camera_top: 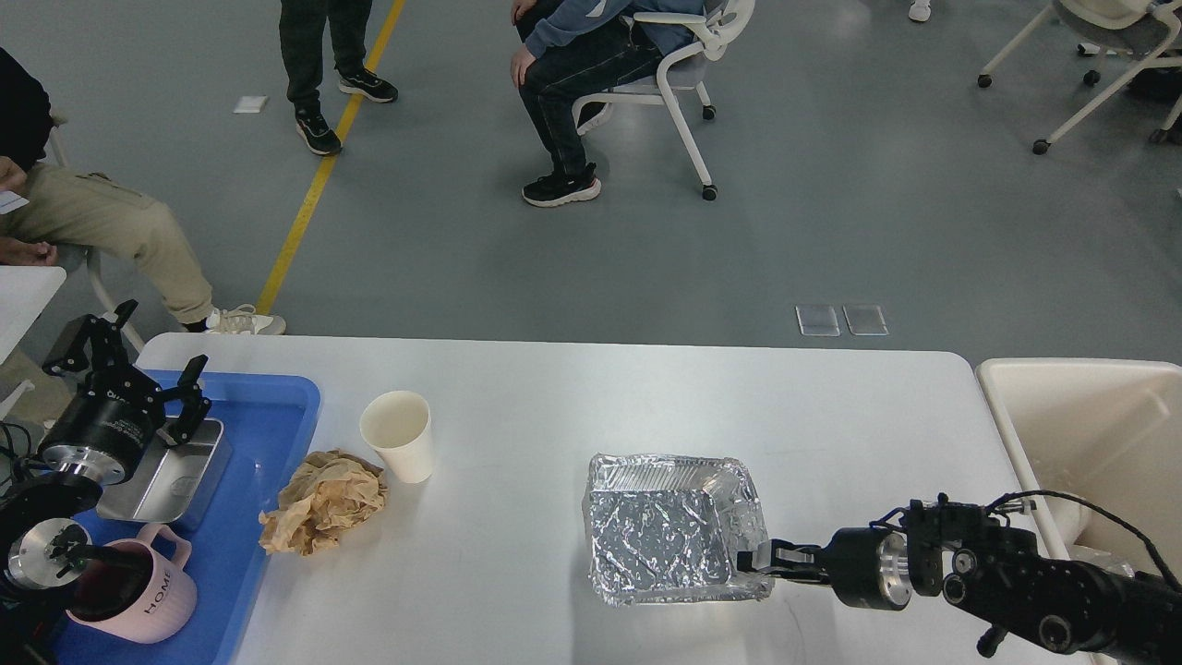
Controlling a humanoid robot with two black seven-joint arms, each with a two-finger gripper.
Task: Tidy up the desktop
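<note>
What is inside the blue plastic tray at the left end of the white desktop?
The blue plastic tray holds a rectangular steel dish and a pink "HOME" mug. The left gripper and its arm cover part of the dish, the mug and the tray floor, so anything under them is unseen.

Our arms are black with shiny silver rings. Our left gripper (138, 365) has black fingers. Thin black cables loop over our right arm (1016, 577).

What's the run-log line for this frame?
right gripper: shut on foil tray corner | left gripper: open above blue tray | cup, crumpled paper: on desktop
</note>
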